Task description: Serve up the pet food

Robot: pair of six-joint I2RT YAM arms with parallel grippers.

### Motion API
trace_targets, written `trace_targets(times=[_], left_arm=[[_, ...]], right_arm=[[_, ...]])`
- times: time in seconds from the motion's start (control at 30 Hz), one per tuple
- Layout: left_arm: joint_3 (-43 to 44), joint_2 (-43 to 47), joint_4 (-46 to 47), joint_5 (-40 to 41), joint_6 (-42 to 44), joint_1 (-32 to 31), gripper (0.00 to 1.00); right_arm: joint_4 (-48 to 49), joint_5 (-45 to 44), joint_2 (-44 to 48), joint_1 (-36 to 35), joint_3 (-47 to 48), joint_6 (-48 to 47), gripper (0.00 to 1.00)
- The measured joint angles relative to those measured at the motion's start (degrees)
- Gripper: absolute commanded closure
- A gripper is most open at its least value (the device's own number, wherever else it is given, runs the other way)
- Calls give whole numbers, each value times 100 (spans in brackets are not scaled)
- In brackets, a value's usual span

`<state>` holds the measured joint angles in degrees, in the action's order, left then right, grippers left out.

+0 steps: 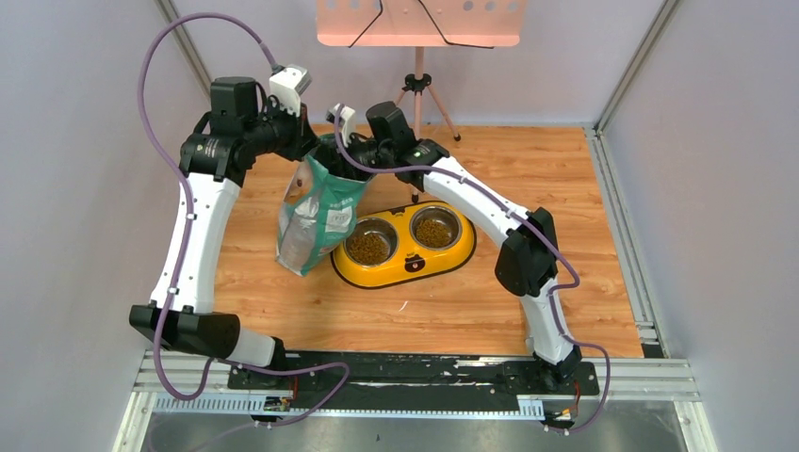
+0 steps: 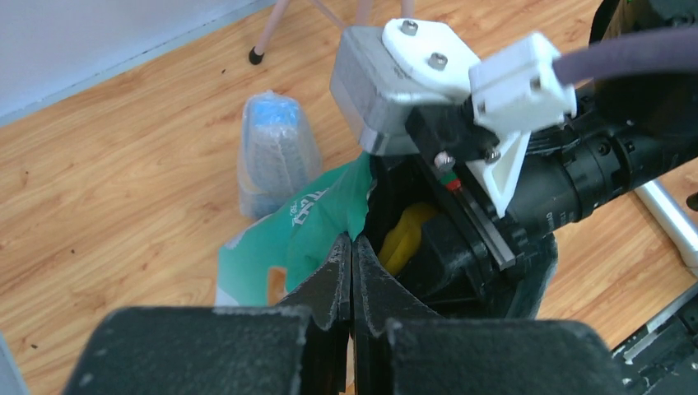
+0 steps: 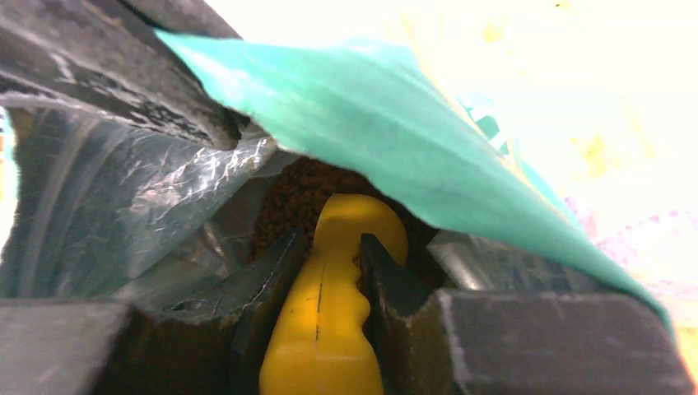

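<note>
A green-and-white bag (image 1: 316,218) stands upright on the wooden table, its mouth open at the top. My left gripper (image 2: 354,245) is shut on the bag's green rim (image 2: 309,226). My right gripper (image 3: 329,247) reaches down into the bag and is shut on the handle of a yellow scoop (image 3: 325,321). The scoop's head sits against the brown pet food (image 3: 284,202) inside the bag. More pet food (image 1: 367,249) fills both steel bowls of the yellow double dish (image 1: 415,267) right of the bag. The scoop (image 2: 407,234) also shows in the left wrist view, below the right wrist.
A plastic-wrapped blue and grey package (image 2: 276,152) lies on the table behind the bag. A tripod (image 1: 419,94) with an orange board stands at the back. Grey walls close in both sides, and a metal rail (image 1: 622,235) runs along the right edge.
</note>
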<state>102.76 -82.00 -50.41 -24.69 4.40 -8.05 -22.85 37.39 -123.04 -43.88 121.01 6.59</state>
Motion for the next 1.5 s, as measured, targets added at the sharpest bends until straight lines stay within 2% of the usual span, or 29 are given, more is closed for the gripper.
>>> trace_targets(times=[0.4,0.83,1.2,1.5], left_arm=[[125,-48,-122,96,57,-4,100],[157,-57,-160,195,122,0,100],[234,-55,-249,341,258,33,100],[483,-142,-581,337,608,28,100]], right_arm=[[-350,614,-170,258,654,1075,100],[-378,691,-107,590,933,1976,100],[-227,514,273,1261,824,3112,100],[142,953,293,1617,256,4590,100]])
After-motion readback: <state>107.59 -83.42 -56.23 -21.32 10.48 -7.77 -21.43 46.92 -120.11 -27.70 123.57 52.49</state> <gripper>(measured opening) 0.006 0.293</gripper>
